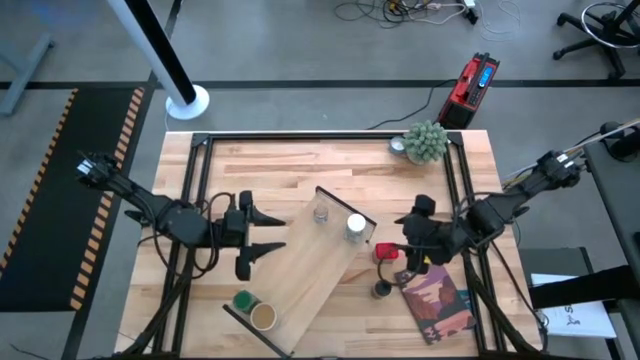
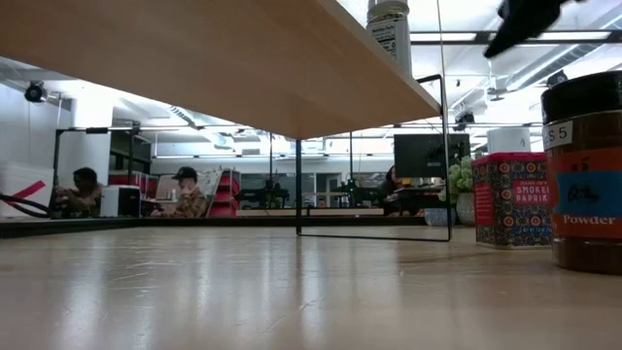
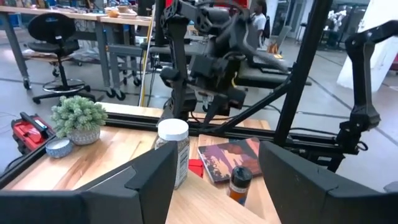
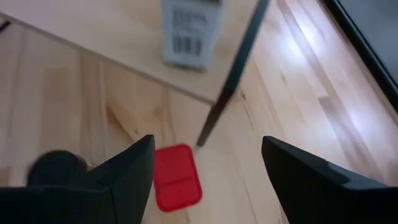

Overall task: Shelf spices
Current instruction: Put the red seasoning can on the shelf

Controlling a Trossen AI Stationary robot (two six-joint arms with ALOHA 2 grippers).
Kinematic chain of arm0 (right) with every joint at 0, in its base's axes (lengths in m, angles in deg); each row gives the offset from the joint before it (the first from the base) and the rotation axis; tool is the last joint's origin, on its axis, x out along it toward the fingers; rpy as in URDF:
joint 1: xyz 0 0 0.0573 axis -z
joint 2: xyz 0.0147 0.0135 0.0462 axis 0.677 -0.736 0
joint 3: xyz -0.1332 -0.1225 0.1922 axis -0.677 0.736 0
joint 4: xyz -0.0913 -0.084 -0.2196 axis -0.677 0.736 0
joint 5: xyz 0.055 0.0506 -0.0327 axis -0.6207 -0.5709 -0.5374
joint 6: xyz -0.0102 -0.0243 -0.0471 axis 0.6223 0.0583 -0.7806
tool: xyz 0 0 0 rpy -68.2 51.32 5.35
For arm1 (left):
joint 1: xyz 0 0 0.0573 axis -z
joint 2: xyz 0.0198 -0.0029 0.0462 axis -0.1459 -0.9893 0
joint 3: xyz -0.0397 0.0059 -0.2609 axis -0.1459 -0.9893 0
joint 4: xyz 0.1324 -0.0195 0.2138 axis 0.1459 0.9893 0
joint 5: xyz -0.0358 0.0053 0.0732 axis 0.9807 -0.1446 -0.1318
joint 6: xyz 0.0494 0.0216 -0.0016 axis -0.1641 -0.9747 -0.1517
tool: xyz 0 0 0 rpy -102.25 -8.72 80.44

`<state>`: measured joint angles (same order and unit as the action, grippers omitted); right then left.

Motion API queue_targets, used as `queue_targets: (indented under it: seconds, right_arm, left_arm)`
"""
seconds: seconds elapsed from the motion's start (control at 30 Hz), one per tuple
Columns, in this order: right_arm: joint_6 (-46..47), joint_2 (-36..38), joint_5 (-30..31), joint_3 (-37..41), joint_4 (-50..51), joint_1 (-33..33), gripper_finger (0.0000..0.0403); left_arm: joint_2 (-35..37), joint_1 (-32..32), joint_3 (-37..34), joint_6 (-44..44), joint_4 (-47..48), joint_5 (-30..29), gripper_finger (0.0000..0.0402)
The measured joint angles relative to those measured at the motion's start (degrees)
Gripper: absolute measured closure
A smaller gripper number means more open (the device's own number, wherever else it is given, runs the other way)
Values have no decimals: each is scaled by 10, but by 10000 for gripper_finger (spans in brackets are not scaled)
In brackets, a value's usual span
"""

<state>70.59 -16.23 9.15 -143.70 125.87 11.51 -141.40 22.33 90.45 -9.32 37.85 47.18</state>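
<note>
I have the right fingers (image 1: pixel 400 250) hanging wide apart and empty above the red tin (image 4: pixel 177 176), just off the shelf (image 1: pixel 300 275) corner right of the worktop's middle. I'd drop straight, straddle its flat sides, and keep clear of the black rail. The left fingers (image 1: pixel 262 232) hover partly open, holding nothing, over the shelf's left edge
</note>
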Motion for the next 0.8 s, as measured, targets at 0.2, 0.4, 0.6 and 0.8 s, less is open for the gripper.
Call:
queue_targets:
  seconds: [0.2, 0.4, 0.6, 0.8]
  right_arm:
    - [30, 30, 2, 79, -39, -3, 117]
    - [42, 36, 1, 139, -76, -3, 112]
    - [45, 24, 1, 174, -120, -3, 116]
    - [31, 9, -33, 192, -195, -3, 107]
  left_arm:
    - [0, 0, 1, 12, 2, -1, 187]
    - [0, 0, 1, 30, 4, -1, 187]
    - [-5, 2, 1, 50, 12, -2, 187]
    - [-27, 12, 1, 54, 12, -18, 187]
